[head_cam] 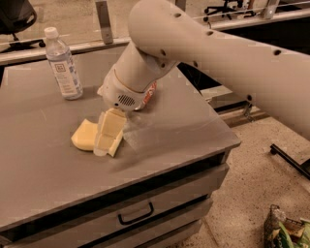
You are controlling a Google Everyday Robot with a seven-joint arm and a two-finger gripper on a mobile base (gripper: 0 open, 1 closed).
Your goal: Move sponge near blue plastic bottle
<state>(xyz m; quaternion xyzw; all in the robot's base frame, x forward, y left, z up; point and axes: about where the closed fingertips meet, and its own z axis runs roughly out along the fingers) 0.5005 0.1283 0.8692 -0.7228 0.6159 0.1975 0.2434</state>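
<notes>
The gripper point(105, 143) sits low on the sponge point(83, 136) at mid-desk point(189, 131); whether it is spread or pinching cannot be told. The blue plastic bottle point(63, 65) stands near the back-left corner.

Gray metal cabinet point(184, 131) with drawers up front, black handle point(136, 213) on the top one. Speckled tan floor point(252, 164) all around, and the light's dim and warm. Dark office chair point(17, 14) in the back left corner, metal post point(102, 22) behind the cabinet. Gripper point(107, 138) sits low over the cabinet top, left of center.
</notes>
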